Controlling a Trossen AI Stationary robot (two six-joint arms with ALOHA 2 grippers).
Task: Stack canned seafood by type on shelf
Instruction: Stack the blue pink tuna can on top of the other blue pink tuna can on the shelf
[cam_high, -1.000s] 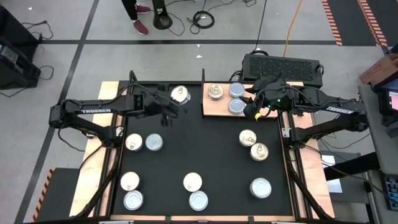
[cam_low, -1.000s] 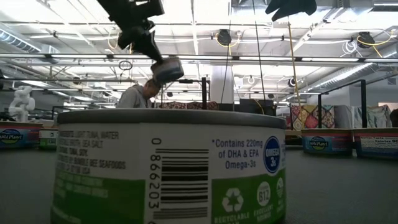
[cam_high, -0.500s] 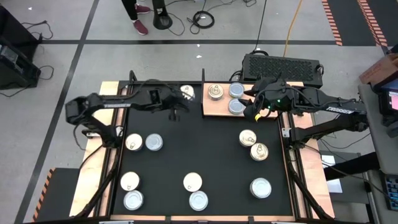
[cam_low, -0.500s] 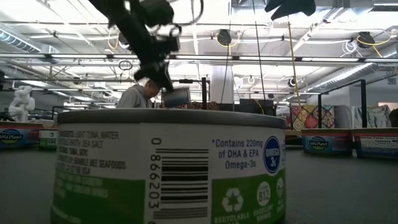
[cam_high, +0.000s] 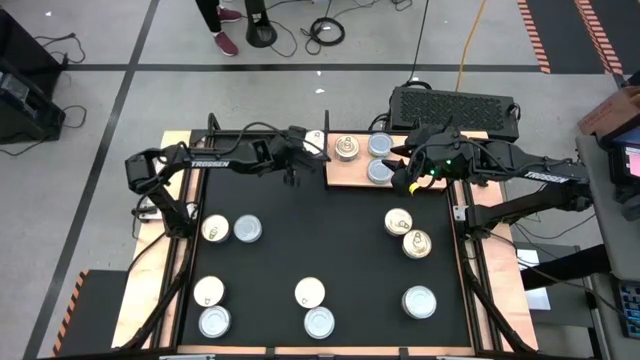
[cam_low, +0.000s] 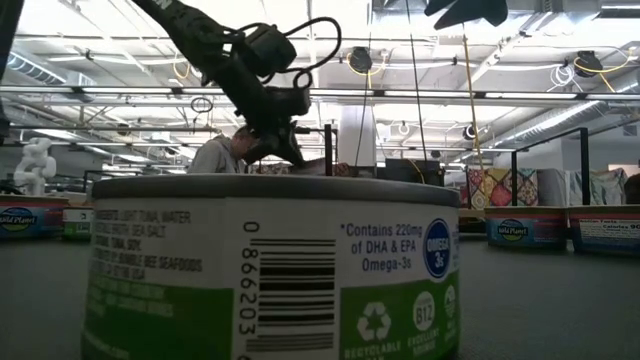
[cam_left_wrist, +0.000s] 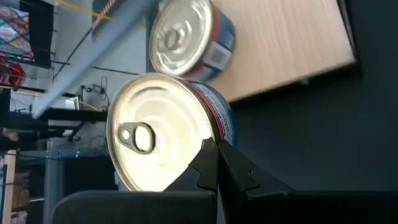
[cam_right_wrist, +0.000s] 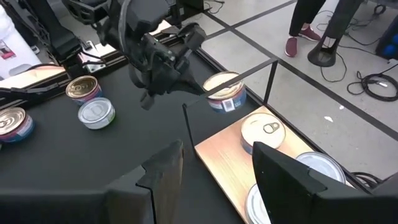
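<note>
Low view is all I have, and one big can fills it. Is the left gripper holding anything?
Observer: Yes. The left gripper is shut on the rim of a gold-topped can.
Operator: Where is it over the table?
Observer: Just off the left edge of the shelf, near another gold-topped can on the board.
Operator: And the right arm?
Observer: The right gripper is open and empty, over the shelf's right end beside a silver-topped can.

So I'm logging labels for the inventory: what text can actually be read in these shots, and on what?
"*Contains 220mg of DHA & EPA Omega-3s", "OMEGA 3s": front can, low view.
"866203": barcode digits, same can.
"TROSSEN": left arm, right arm, high view.
The small white ingredient print on that can is too blurred to read.
</note>
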